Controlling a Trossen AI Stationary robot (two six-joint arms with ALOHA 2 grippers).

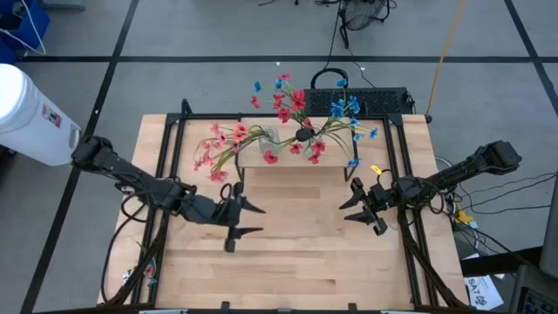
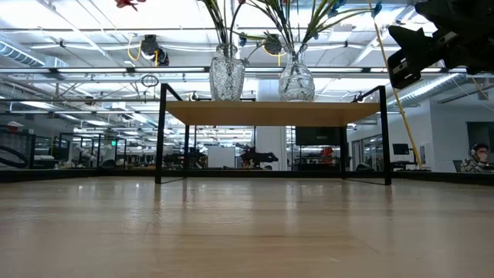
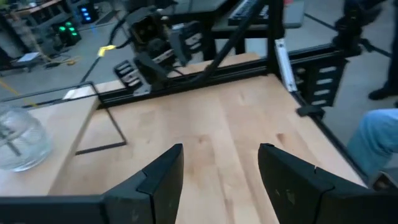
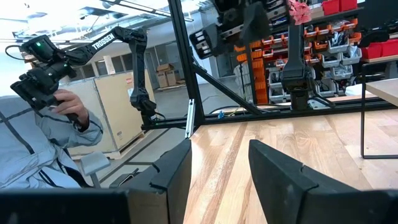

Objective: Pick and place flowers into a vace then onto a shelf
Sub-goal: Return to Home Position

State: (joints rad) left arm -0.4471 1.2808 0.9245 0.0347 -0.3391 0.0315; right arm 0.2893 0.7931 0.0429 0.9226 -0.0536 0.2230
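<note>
Two clear cut-glass vases (image 2: 228, 76) (image 2: 296, 79) stand on the shelf (image 2: 270, 113), a light-wood board on black legs toward the table's far edge. Red, pink and blue flowers (image 1: 292, 122) fan out from them on green stems. One vase (image 3: 18, 142) shows in the left wrist view. My left gripper (image 1: 255, 220) hovers open over the table in front of the shelf's left end, my right gripper (image 1: 351, 201) open in front of its right end. Both point toward the table's middle and hold nothing.
A black outer frame (image 1: 166, 174) runs along the table's sides. A black keyboard-like box (image 1: 366, 100) sits behind the shelf. Bare wood (image 1: 296, 253) spreads between the grippers and the near edge. A seated person (image 4: 43, 149) holding a controller shows beyond the table.
</note>
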